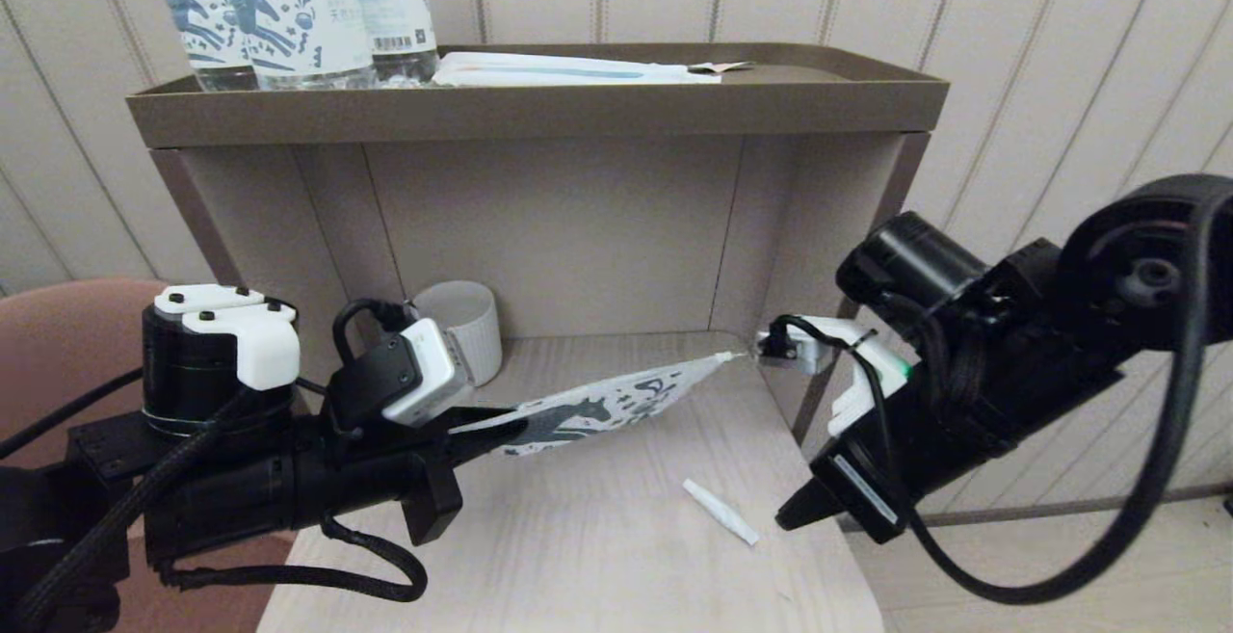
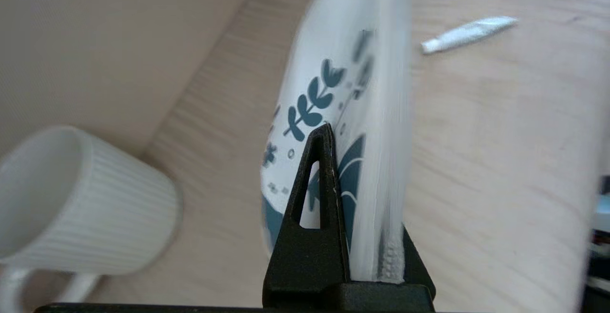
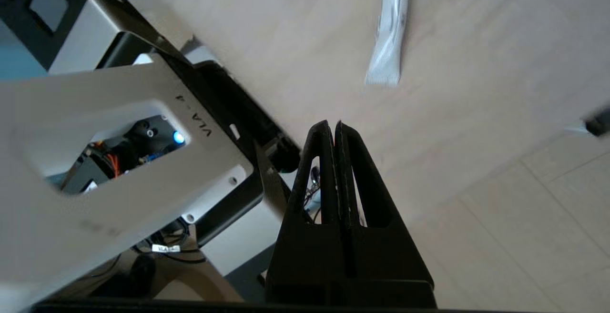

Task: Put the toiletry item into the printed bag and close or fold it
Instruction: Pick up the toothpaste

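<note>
Toiletry item (image 1: 721, 511): I see a thin white wrapped stick with one flared crimped end, lying flat on the wooden tabletop (image 1: 597, 556), apart from both grippers and outside the bag.
Printed bag (image 1: 597, 409): a flat white pouch with a dark teal horse, leaf sprigs and small shapes; it hangs clear of the tabletop, slanting up from my left gripper toward the far right corner of the tabletop, its zip edge showing in the left wrist view.
Left gripper (image 2: 355, 198): jaws clamped on one end of the printed bag; the arm reaches in low and roughly level over the near left part of the tabletop.
Right gripper (image 3: 335, 129): fingers pressed together with nothing between them, tip angled down at the near right edge of the tabletop, close to the toiletry item but not touching it.
Writing: the letters "VLA" read on the white bracket (image 3: 143, 127) in the right wrist view.
Bottles (image 1: 289, 12): clear, with horse-print labels and a barcode, on the brown shelf (image 1: 539, 108) above the tabletop; their text is too small to read.
Packet (image 1: 568, 71): long, flat, white with a blue stripe, beside the bottles.
Ribbed white mug (image 1: 469, 325): at the back left of the tabletop.
</note>
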Controlling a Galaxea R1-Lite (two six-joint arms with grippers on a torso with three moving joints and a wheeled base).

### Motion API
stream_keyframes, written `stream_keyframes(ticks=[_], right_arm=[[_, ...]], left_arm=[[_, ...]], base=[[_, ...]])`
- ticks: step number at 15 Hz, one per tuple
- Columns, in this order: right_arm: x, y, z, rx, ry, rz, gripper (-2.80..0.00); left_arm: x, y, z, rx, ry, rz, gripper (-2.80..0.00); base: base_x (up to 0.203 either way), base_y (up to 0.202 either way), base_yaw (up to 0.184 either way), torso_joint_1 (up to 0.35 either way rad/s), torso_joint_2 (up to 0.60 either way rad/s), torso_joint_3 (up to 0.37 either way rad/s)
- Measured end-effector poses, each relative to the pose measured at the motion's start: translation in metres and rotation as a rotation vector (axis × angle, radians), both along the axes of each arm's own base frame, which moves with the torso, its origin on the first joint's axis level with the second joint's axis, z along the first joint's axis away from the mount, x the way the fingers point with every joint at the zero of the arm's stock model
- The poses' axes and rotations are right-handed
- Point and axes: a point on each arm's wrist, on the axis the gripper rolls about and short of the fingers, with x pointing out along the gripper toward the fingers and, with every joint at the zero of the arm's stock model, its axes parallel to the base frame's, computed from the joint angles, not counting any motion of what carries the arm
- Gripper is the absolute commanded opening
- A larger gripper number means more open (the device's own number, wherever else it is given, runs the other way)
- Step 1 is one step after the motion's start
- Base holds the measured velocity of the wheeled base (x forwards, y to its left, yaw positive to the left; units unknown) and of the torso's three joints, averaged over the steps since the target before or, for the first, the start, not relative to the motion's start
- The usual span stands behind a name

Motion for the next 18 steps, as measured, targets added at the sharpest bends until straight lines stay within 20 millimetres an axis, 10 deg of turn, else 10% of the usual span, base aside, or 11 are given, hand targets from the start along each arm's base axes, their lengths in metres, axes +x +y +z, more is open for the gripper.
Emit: stream_keyframes(ticks=[18], right_arm=[[-0.028, -0.041, 0.047, 0.267, -0.332, -0.013, -2.8]], left_arm=[[-0.01, 0.014, 0.036, -0.256, 0.459, -0.296, -2.8]], base=[[0.0, 0.0, 0.0, 0.0, 0.0, 0.0]])
